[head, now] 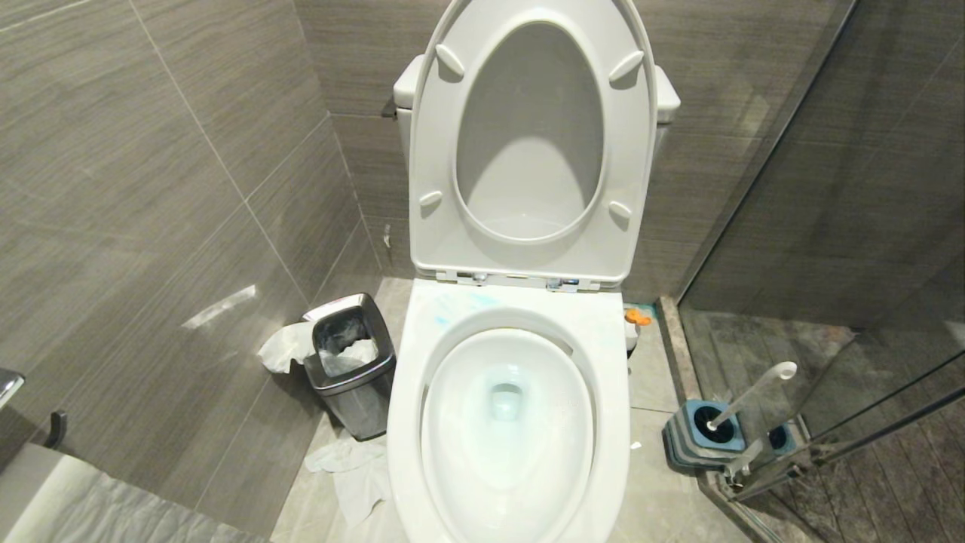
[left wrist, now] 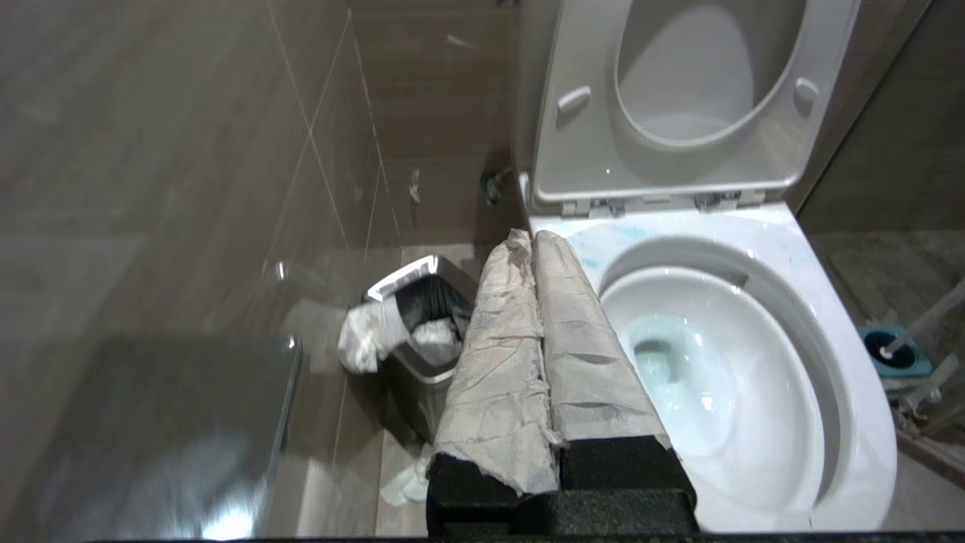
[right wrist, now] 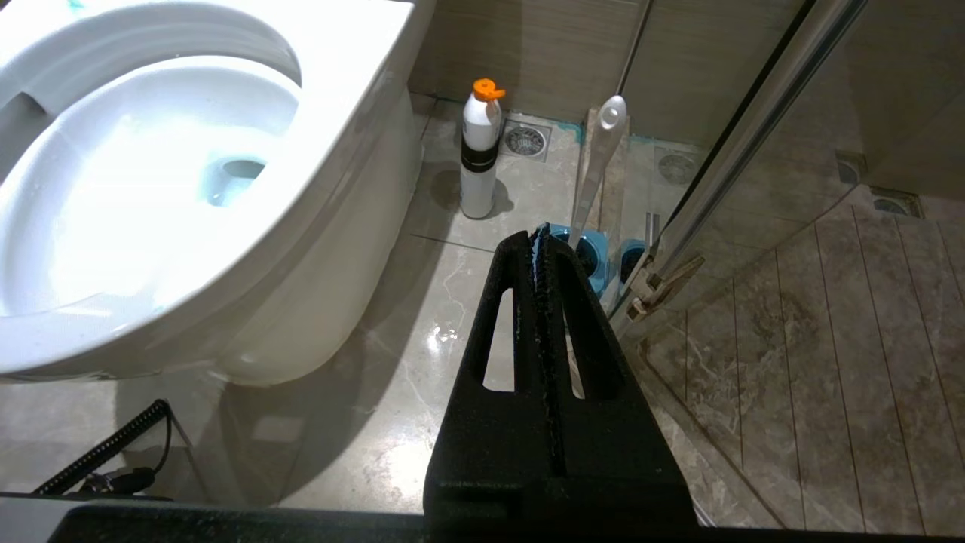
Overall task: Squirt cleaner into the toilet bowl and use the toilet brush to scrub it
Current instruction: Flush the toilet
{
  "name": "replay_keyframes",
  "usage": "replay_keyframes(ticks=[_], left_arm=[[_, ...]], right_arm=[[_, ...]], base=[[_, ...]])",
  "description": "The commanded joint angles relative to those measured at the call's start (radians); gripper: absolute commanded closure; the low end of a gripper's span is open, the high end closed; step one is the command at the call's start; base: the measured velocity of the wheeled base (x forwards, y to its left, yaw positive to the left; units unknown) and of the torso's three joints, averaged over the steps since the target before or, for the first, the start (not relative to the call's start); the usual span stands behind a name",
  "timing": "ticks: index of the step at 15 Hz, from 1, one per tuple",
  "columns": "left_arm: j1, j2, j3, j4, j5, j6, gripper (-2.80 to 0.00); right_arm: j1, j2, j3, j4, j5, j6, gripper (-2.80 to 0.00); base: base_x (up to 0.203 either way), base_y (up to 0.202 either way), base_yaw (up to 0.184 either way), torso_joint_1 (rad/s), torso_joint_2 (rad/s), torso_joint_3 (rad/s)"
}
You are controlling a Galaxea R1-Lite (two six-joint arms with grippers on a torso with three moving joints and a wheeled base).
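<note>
The white toilet bowl stands open in front of me, seat and lid raised, with blue streaks on its back rim. The cleaner, a white bottle with an orange top, stands on the floor to the bowl's right; only its orange top peeks out in the head view. The toilet brush leans in its blue-and-grey holder by the glass door. My left gripper, its fingers wrapped in paper, is shut and empty held level short of the toilet. My right gripper is shut and empty, held well above the floor, pointing forward.
A small steel bin stuffed with paper stands left of the toilet, with crumpled tissue on the floor beside it. A glass shower door with a metal frame closes off the right side. Tiled walls stand behind and to the left.
</note>
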Motion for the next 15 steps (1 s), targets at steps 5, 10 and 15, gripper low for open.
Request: replay_keyframes(ticks=[5, 10, 15], left_arm=[[-0.007, 0.672, -0.412, -0.183, 0.000, -0.002, 0.00], [-0.002, 0.964, -0.730, -0.242, 0.001, -0.049, 0.00], [0.070, 1.083, -0.989, 0.082, -0.167, -0.122, 0.00]], right_arm=[[0.000, 0.002, 0.000, 0.000, 0.001, -0.001, 0.00], [0.000, 0.002, 0.000, 0.000, 0.000, -0.001, 0.00], [0.000, 0.002, 0.000, 0.000, 0.001, -0.001, 0.00]], base=[[0.000, 0.000, 0.000, 0.000, 0.00, 0.000], [0.000, 0.000, 0.000, 0.000, 0.00, 0.000], [0.000, 0.000, 0.000, 0.000, 0.00, 0.000]])
